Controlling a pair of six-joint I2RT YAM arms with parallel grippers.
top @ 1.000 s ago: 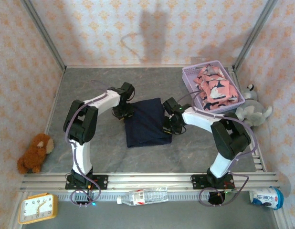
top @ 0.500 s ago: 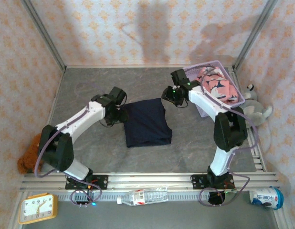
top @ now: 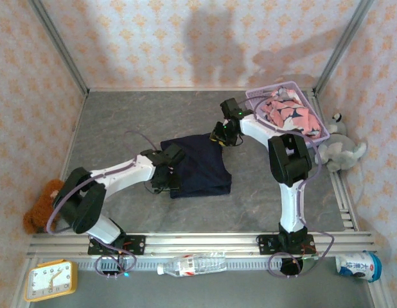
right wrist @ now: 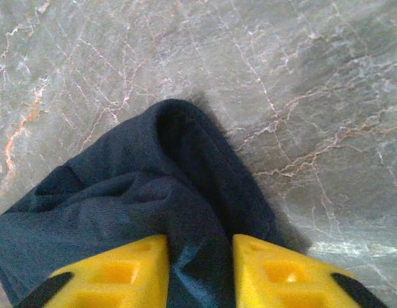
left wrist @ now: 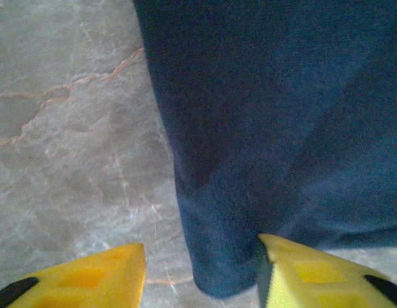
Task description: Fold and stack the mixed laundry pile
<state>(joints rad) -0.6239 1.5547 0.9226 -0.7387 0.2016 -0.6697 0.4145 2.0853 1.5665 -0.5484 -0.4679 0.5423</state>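
A dark navy cloth (top: 200,168) lies folded flat in the middle of the grey surface (top: 121,122). It has a square-ish shape. The other piece of laundry, a pink shark cloth (top: 288,114), sits crumpled inside the purple basket (top: 253,101) at the far right corner of the surface, well apart from the navy one.

The left pincer (left wrist: 200,256) is down low at the near left corner of the navy cloth. Its two yellow fingers (left wrist: 89,279) stand apart. The corner of the cloth pokes in between them. The right-hand finger touches the cloth, and the left-hand finger sits on bare stone with a gap beside it. So this pincer is open and is not squeezing anything.

The right pincer (right wrist: 200,250) is at the far right corner of the navy cloth, close to the basket. Here the cloth is bunched up into a soft hump. A fold of it fills the narrow space between the yellow fingers (right wrist: 282,269), and this pincer is closing on the navy cloth but does not grip it yet.

A grey plush toy (top: 340,151) lies just past the right edge of the surface, beside the basket. A brown teddy (top: 41,205) sits at the left edge. A yellow clock (top: 51,280) and a bottle (top: 192,263) lie at the near side, in front of the arms
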